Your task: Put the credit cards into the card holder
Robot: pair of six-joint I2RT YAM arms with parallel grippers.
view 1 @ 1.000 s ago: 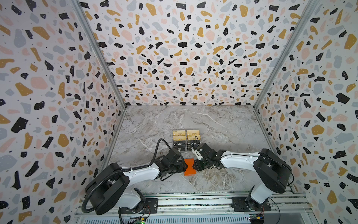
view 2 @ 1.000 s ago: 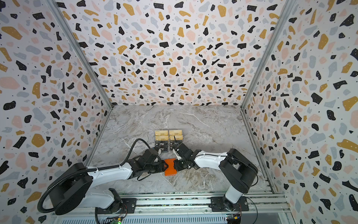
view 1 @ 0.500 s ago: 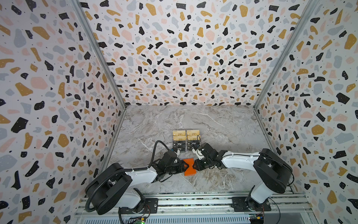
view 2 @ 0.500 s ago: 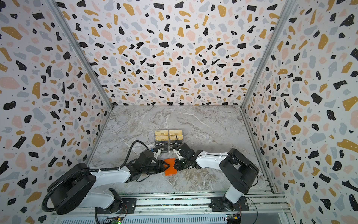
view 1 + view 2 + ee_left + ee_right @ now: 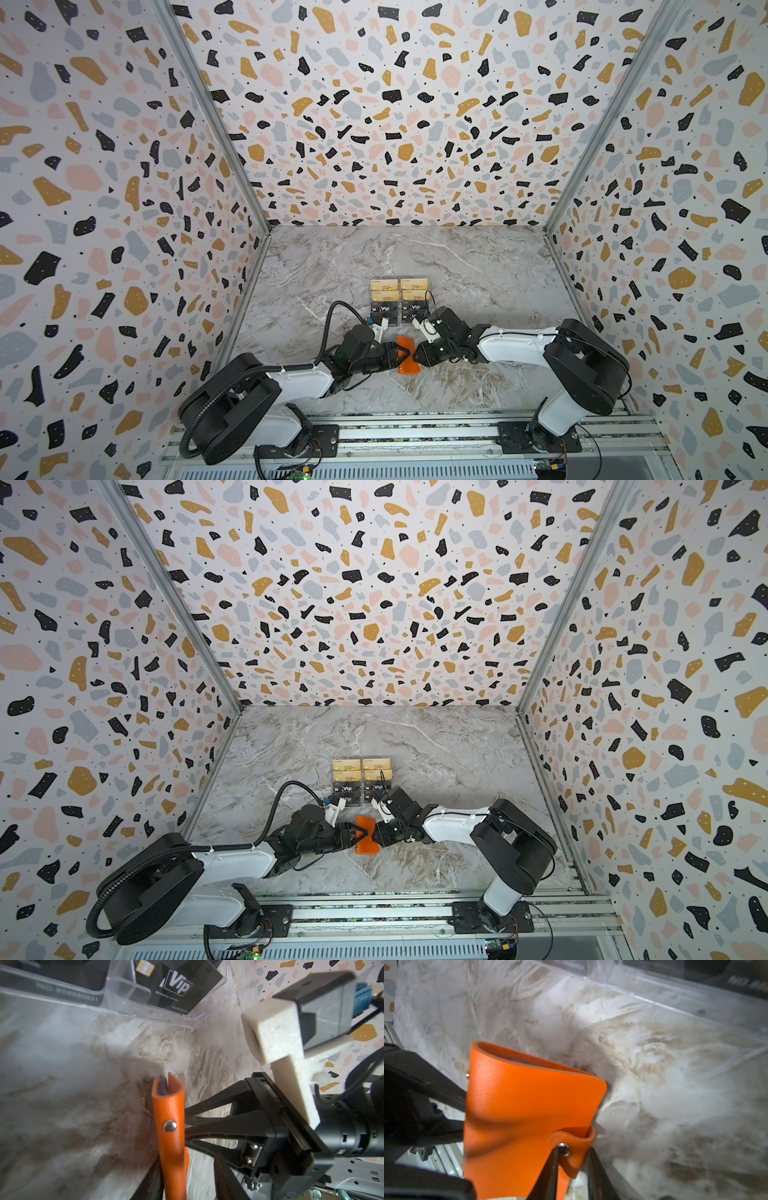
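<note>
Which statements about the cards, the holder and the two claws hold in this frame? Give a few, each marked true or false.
1. All visible cards sit in the clear stand. True.
2. The holder lies wide open. False: its covers are folded together, between the two claws.
3. The right claw has its jaws on either side of the strap with the snap. True.
4. The left claw holds a card. False: it is at the holder, and neither claw has a card.
5. The holder is behind the stand. False: it is in front of it, on the robot's side.
</note>
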